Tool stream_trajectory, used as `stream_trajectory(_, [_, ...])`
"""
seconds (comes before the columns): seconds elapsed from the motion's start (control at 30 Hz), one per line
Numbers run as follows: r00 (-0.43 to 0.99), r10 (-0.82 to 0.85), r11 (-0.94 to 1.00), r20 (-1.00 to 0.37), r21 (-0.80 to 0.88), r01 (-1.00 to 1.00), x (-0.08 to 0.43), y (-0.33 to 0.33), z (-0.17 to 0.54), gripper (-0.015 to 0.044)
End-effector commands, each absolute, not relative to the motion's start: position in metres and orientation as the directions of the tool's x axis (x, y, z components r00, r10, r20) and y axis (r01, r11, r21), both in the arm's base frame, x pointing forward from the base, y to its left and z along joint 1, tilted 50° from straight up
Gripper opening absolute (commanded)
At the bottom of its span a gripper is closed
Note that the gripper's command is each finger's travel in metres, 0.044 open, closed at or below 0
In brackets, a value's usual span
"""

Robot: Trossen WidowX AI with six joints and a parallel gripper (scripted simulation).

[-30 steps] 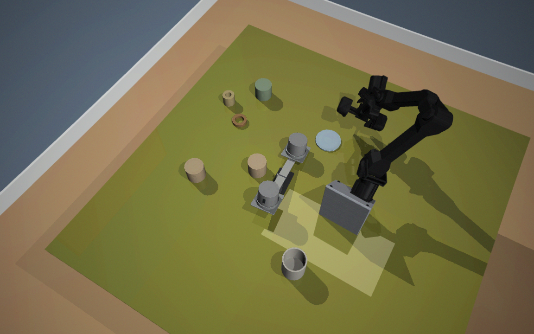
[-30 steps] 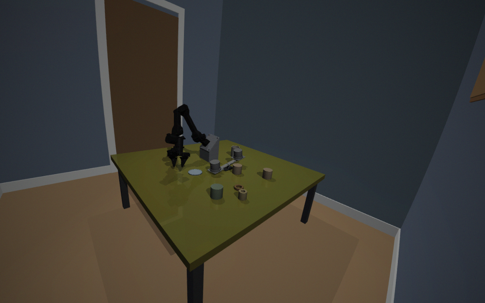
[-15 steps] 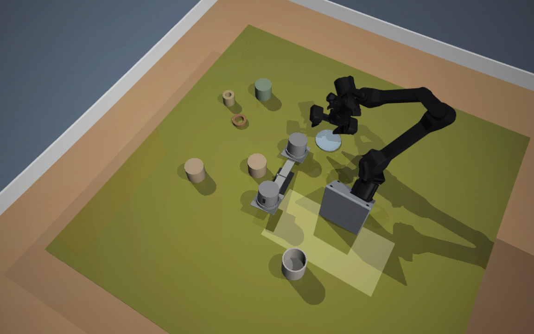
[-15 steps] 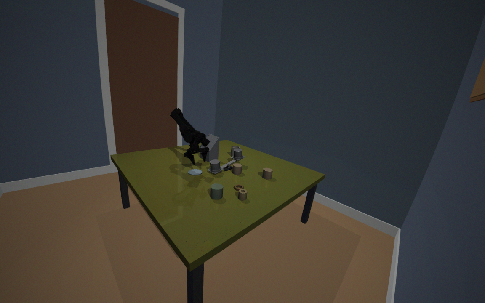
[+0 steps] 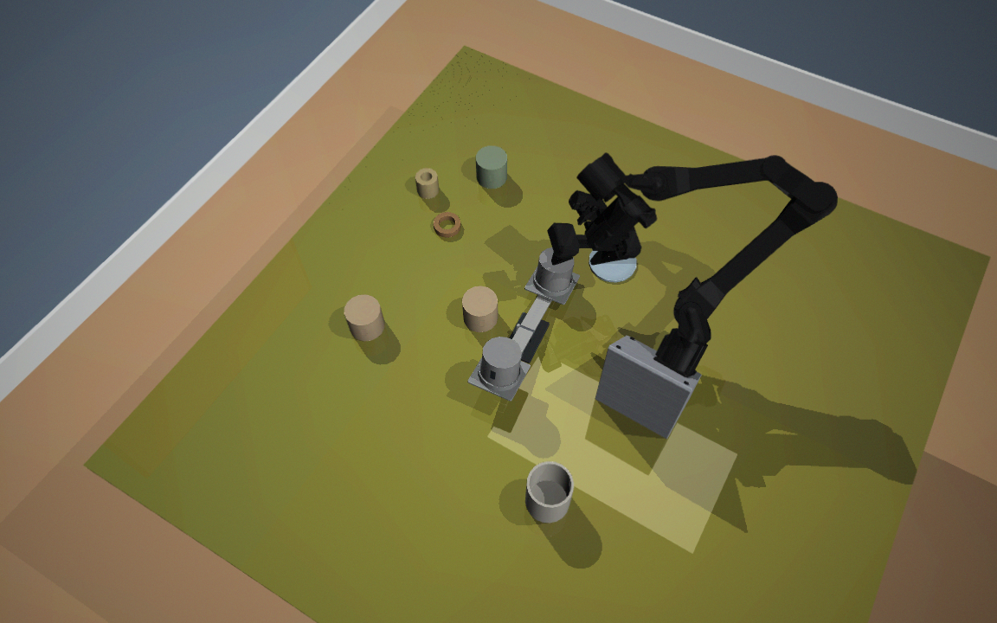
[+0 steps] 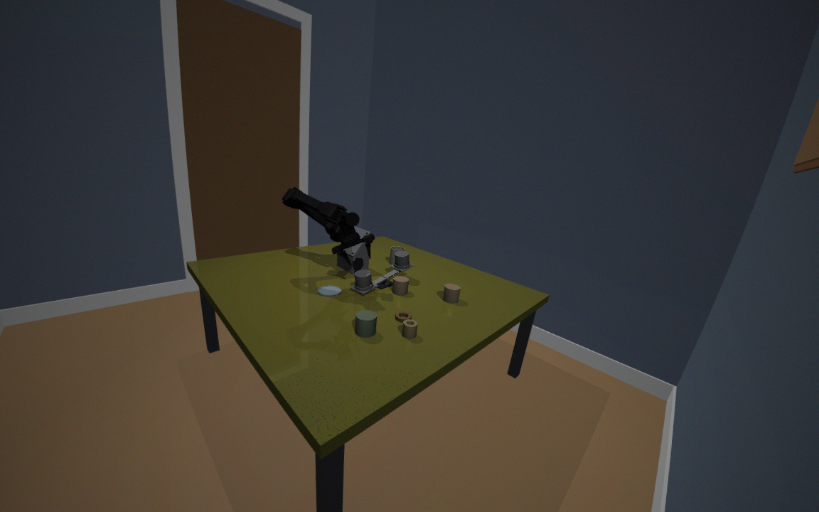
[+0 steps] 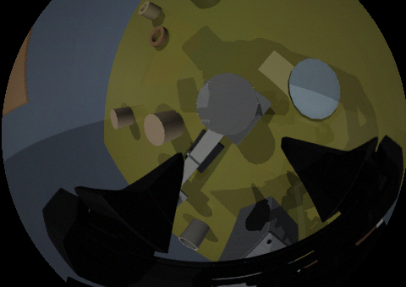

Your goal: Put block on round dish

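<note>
Two grey cups stand upside down on the balance (image 5: 536,316) (image 6: 387,277) (image 7: 205,146). The dish-side cup (image 5: 554,276) (image 6: 362,280) (image 7: 228,104) is on the end that looks lower. The other cup (image 5: 501,362) (image 6: 402,259) has a small dark mark and sits on the end that looks higher; a finger hides it in the wrist view. No block shows. The pale blue round dish (image 5: 618,271) (image 6: 329,291) (image 7: 315,92) has nothing on it that I can see. My gripper (image 5: 590,249) (image 7: 233,150) is open and empty, above the area of the dish-side cup and dish.
A tan cylinder (image 5: 479,309) (image 6: 400,286) (image 7: 164,128) stands close beside the balance, another (image 5: 364,318) (image 6: 451,293) farther out. A green cylinder (image 5: 491,167) (image 6: 366,323), a tan tube (image 5: 426,187) and a brown ring (image 5: 436,226) lie beyond. An open grey container (image 5: 549,507) stands opposite.
</note>
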State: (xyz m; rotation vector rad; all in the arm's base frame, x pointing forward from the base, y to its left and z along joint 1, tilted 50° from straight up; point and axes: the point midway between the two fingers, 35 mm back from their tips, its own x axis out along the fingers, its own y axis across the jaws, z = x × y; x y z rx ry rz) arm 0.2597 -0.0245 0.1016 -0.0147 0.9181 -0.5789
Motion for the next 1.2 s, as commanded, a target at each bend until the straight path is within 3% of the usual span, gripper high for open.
stream_trajectory(0.0, [0.456, -0.48, 0.865, -0.75, -0.318, 0.388, 0.25, -0.002, 0.09, 0.044])
stream_trajectory(0.37, [0.503, -0.487, 0.862, -0.714, -0.486, 0.144, 0.219, 0.054, 0.074, 0.044])
stream_trajectory(0.77, [0.647, -0.454, 0.746, -0.612, -0.659, -0.099, 0.179, 0.098, 0.069, 0.044])
stream_trajectory(1.17, [0.766, -0.372, 0.626, -0.524, -0.751, -0.21, 0.153, 0.12, 0.072, 0.044])
